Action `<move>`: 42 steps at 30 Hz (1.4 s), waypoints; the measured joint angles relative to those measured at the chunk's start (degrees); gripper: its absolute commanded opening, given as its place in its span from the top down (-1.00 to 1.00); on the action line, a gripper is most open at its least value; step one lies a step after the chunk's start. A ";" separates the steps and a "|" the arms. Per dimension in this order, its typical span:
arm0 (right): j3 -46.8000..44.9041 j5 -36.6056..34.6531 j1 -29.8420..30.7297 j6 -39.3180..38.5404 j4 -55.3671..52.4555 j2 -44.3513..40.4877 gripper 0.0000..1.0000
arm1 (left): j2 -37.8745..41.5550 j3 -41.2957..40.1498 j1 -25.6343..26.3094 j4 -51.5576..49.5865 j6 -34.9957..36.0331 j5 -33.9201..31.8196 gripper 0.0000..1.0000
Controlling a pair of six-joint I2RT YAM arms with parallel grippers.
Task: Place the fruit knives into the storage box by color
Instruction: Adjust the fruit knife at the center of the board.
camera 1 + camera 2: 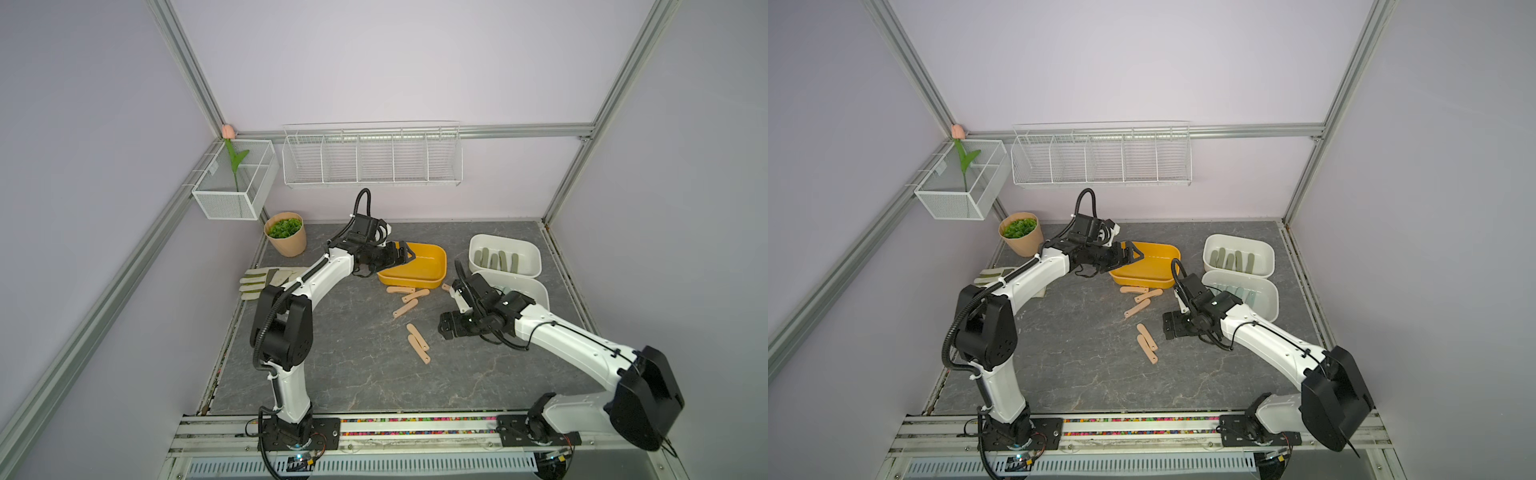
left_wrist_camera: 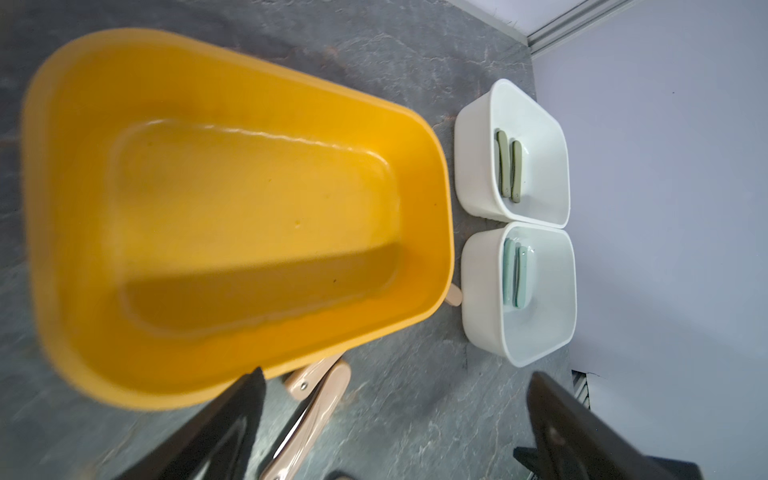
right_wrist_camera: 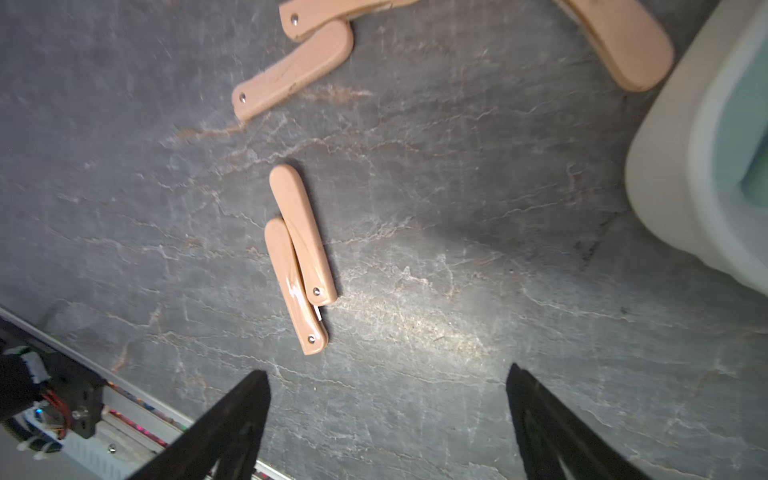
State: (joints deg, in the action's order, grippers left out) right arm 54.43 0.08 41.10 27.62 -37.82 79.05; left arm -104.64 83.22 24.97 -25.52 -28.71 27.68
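Six peach knives [image 1: 418, 348] lie loose on the grey marbled table [image 1: 353, 374] in a top view. The yellow box [image 1: 430, 262] is empty, meant for them, I reckon. Lilac walls [image 1: 395, 62].

Left wrist: left gripper [image 2: 395, 419] gapes by that box's rim. Olive knives [image 2: 509, 168] and mint knives [image 2: 515, 274] sit sorted in white boxes [image 2: 469, 137].

Right wrist: right gripper [image 3: 386, 399] gapes near a touching pair [image 3: 302, 232].

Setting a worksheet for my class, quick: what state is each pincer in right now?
Left pincer: open, holding nothing.
Right pincer: open, holding nothing, near the pink knives.
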 measured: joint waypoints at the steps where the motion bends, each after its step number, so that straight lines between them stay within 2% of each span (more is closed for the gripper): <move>1: 0.07 -0.83 1.18 0.28 0.04 1.22 -0.90 | 1.64 -2.34 -0.85 0.55 -0.39 -0.17 -0.99; 6: 2.47 -6.36 7.37 1.36 -0.46 8.70 -0.92 | 9.57 -13.46 -5.73 3.45 -2.21 -0.76 -0.99; 10: 4.48 -10.12 10.73 2.25 -1.49 12.98 -0.92 | 13.68 -18.36 -7.23 4.46 -2.62 -0.74 -0.99; 14: 5.18 -12.92 11.65 3.06 -2.25 15.21 -0.92 | 16.72 -21.14 -7.69 4.87 -2.58 -0.63 -0.99; 35: 5.35 -14.21 13.84 4.11 -2.84 18.60 -0.91 | 18.14 -21.79 -8.85 4.11 -2.32 1.88 -0.99; 42: 9.92 -13.94 15.91 4.07 -3.26 22.29 -0.91 | 18.51 -21.79 -8.85 4.00 -2.32 2.01 -0.99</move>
State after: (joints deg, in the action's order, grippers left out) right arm 64.36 -13.87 57.01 31.68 -41.08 101.34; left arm -86.13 61.43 16.12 -21.52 -31.03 29.69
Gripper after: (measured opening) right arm 0.956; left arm 0.994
